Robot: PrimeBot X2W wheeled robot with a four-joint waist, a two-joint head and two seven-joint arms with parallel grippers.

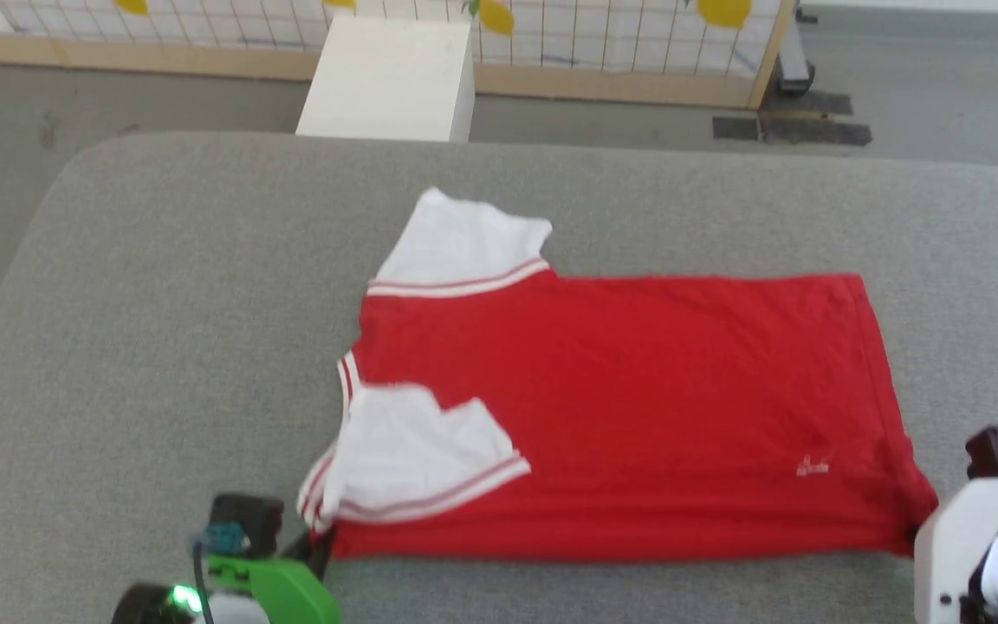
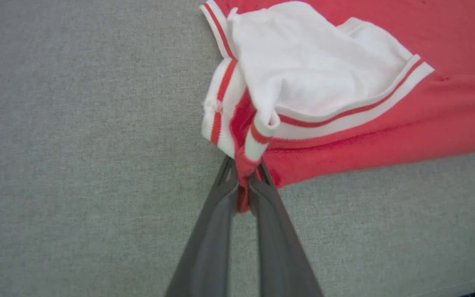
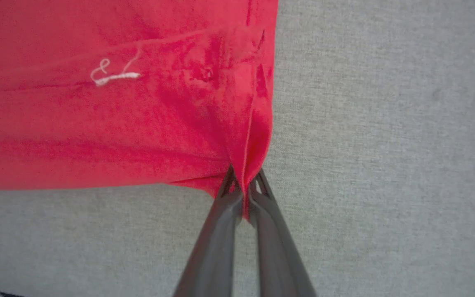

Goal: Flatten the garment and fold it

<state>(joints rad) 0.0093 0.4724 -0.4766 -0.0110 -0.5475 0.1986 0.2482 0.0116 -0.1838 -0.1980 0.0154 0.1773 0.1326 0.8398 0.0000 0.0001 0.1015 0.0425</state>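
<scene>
The left gripper [image 2: 243, 175] is pinched tight on the near corner of the garment [image 1: 638, 407], with red cloth and striped trim bunched between its two dark fingers. Just beyond its tips a white sleeve [image 2: 316, 70] lies doubled over the red body, its red-white stripe band running off to the right of the fingers. The right gripper [image 3: 243, 183] is likewise clamped on the garment's other near corner, a hem seam rising straight from its tips. A small white logo [image 3: 114, 76] sits ahead of them and to their left. The garment lies spread flat on the grey cushioned surface [image 1: 161, 303], stretching away from both grippers, with a second white sleeve [image 1: 464, 238] at its far edge. Beyond the surface stand a white box [image 1: 391, 78] and a gridded panel [image 1: 620, 35] with yellow shapes.
</scene>
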